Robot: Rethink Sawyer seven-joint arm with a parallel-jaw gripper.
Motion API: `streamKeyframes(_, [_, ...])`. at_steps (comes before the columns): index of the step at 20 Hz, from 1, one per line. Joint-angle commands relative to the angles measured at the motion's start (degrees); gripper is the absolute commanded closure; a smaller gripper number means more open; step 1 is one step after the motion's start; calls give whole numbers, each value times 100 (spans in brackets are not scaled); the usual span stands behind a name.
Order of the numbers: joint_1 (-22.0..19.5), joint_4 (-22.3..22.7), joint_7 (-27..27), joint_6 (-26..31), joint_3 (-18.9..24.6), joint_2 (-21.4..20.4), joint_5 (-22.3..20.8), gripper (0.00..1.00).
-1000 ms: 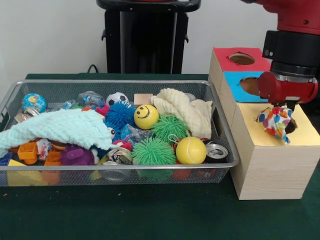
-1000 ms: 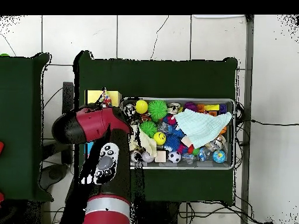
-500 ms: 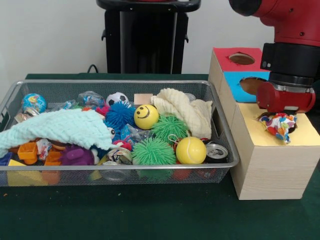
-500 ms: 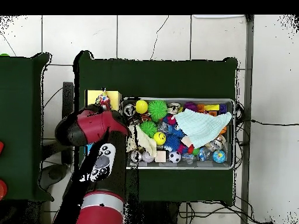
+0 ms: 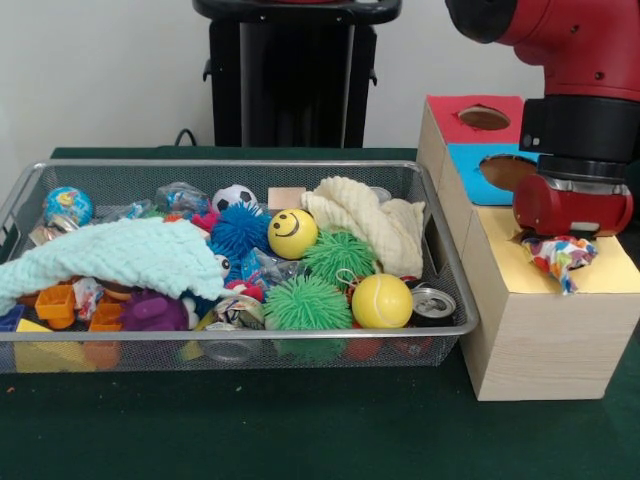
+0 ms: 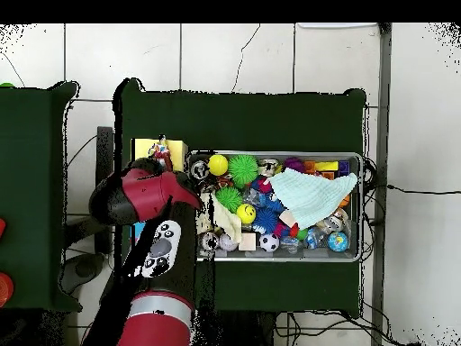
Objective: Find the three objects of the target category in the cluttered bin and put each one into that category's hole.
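Front view, near to far. On the dark green desk [image 5: 300, 430] stands the wire bin [image 5: 440, 330], crowded with spiky green balls, a yellow tennis ball [image 5: 381, 300], a smiley ball [image 5: 292, 233], a mint cloth [image 5: 110, 258] and a cream cloth [image 5: 365, 222]. At 3 o'clock from the bin sits the wooden sorting box [image 5: 520, 340], whose nearest section is the yellow section [image 5: 500, 270], with the blue section [image 5: 475, 165] and the red section [image 5: 450, 108] beyond. The patterned cloth [image 5: 558, 254] hangs crumpled directly over the yellow section, apparently at its hole, which the cloth and arm hide. The end effector [image 5: 560, 238] sits just above it; its fingers are concealed by the red wrist housing, so whether it grips the cloth cannot be told. The step in hand appears to be depositing this item; the next move calls for letting it fall fully through before lifting clear. The arm descends vertically, wrist pointing down at a slant.
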Motion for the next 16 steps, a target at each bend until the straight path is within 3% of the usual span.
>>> streamKeyframes(1, [-453, -83, 968, -568, 123, 1218, -8, 100])
streamKeyframes(9, [-437, -125, 925, -100, 18, 1228, 121, 100])
streamKeyframes(16, [-424, -77, 962, -120, -12, 1219, 176, 100])
